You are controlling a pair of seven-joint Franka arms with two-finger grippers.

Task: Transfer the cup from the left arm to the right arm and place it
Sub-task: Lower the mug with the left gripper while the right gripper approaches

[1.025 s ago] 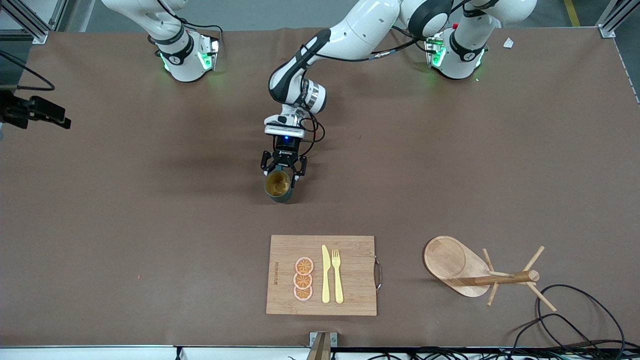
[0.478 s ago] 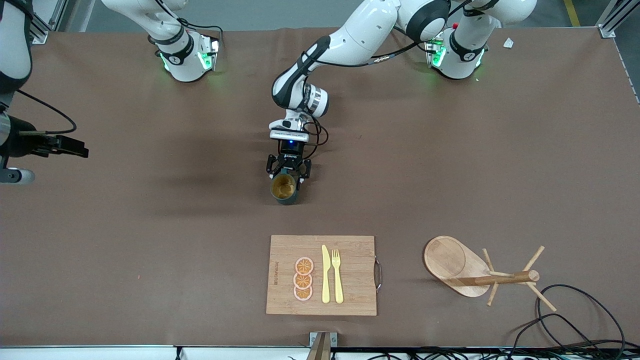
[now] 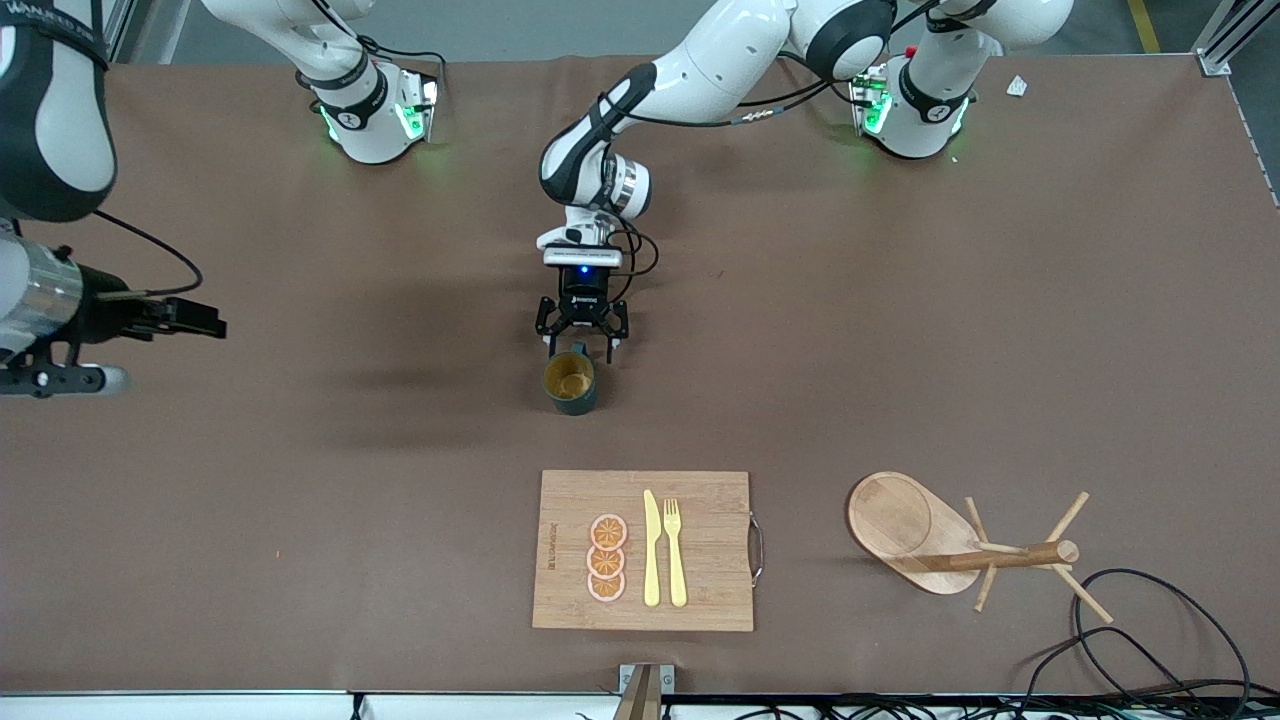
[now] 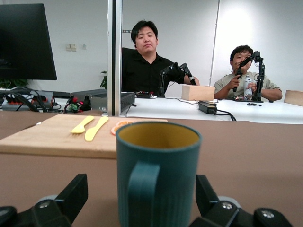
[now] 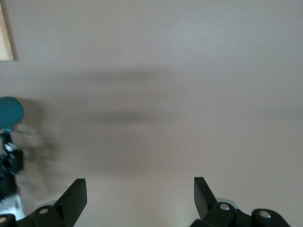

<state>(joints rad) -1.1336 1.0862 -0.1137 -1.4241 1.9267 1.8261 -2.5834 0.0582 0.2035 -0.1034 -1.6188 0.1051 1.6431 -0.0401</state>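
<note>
The cup (image 3: 570,383) is a small teal cylinder with a mustard inside, standing upright on the table (image 3: 900,330), its handle facing the left gripper (image 3: 581,345). That gripper's jaws are standing apart, flanking the handle without touching it; in the left wrist view the cup (image 4: 157,172) is sitting between the fingers (image 4: 71,196), its base cut off by the frame. The right gripper (image 5: 139,194) is hovering over bare table toward the right arm's end, jaws spread wide on nothing; there only a sliver of the cup (image 5: 9,112) is showing at the edge.
</note>
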